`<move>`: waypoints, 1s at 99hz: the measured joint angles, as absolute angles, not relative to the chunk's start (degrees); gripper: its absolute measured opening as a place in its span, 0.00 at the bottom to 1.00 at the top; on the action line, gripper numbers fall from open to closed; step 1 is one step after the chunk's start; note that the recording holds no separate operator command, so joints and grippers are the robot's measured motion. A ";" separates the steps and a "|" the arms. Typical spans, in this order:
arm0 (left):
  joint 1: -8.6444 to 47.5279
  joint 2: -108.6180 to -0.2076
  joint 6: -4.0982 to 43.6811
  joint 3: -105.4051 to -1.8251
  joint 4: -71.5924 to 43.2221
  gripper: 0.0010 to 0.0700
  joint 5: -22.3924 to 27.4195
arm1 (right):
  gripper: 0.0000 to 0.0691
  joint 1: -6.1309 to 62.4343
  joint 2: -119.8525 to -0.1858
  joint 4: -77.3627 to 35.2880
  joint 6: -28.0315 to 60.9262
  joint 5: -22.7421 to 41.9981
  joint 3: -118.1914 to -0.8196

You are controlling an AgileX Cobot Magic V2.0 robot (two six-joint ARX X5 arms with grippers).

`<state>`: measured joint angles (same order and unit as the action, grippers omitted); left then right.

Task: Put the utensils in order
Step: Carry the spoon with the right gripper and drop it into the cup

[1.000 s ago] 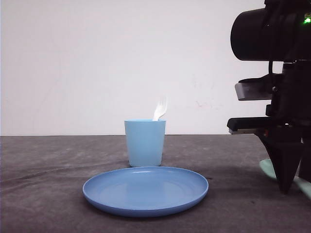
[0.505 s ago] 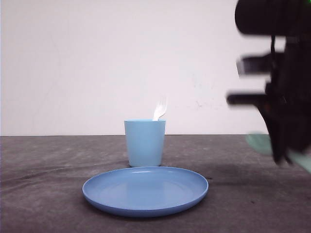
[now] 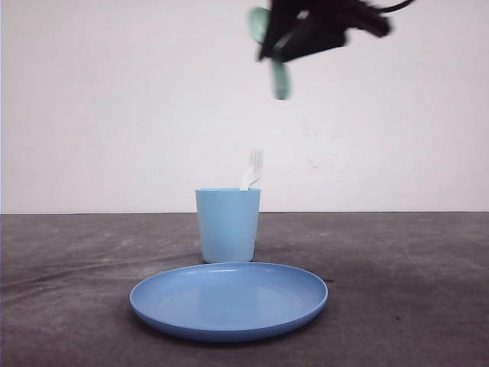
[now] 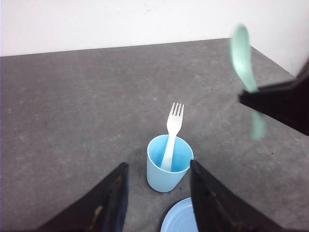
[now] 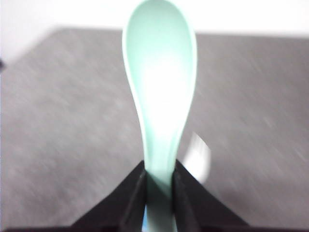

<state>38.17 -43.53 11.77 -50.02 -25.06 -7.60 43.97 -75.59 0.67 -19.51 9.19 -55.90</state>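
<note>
High above the light blue cup my right gripper is shut on the mint-green spoon, blurred by motion. The spoon's oval bowl sticks out past the fingers and its handle end hangs below them. The same spoon and the dark right gripper also appear in the left wrist view. A white fork stands tines up inside the cup. My left gripper hangs open above the table near the cup, holding nothing.
A round blue plate lies on the dark grey table in front of the cup; its rim shows by the left fingers. A white wall stands behind the table.
My right gripper has lifted the spoon from the table at the right and swung it up and left, to high above the cup. Cup, fork and plate have not moved.
</note>
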 joint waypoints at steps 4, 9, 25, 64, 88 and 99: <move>38.17 -43.53 11.97 -50.02 -25.06 0.32 -7.60 | 0.10 44.36 -77.12 3.68 -18.59 9.21 -55.90; 38.17 -43.53 12.12 -50.02 -25.06 0.32 -7.57 | 0.10 44.73 -79.22 7.01 -17.67 9.19 -55.90; 38.17 -43.53 12.27 -50.02 -25.06 0.32 -7.60 | 0.10 45.08 -86.48 12.91 -15.79 9.21 -55.90; 38.17 -43.53 12.88 -50.02 -25.56 0.32 -7.60 | 0.16 44.71 -96.79 17.56 -14.76 9.23 -55.86; 38.17 -43.53 12.91 -50.02 -26.74 0.32 -7.60 | 0.47 44.69 -96.73 18.33 -14.79 8.86 -55.86; 38.17 -43.53 12.91 -50.02 -26.79 0.32 -7.60 | 0.48 44.80 -95.00 16.84 -14.76 7.46 -55.86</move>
